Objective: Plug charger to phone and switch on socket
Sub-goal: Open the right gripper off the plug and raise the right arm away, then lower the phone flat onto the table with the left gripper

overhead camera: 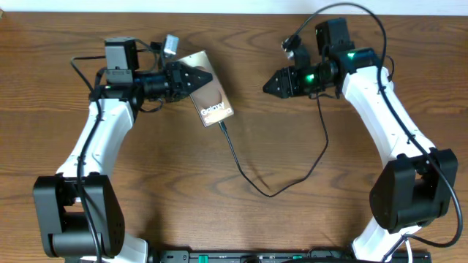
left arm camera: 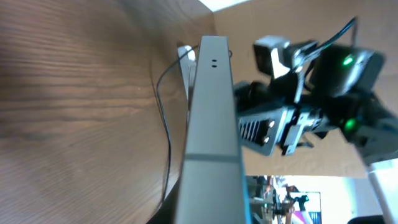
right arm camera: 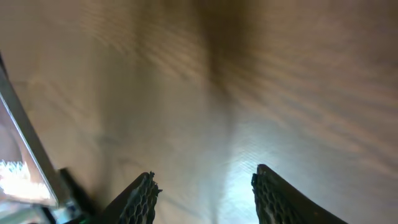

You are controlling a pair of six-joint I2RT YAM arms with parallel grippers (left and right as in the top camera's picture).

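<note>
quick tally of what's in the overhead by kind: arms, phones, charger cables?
robot arms: 2 (left arm, right arm)
phone: 1
charger cable: 1
total: 4

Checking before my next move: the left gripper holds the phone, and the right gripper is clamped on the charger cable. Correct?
No. The right gripper is open and holds nothing, as the right wrist view shows. The left gripper does hold the phone.
</note>
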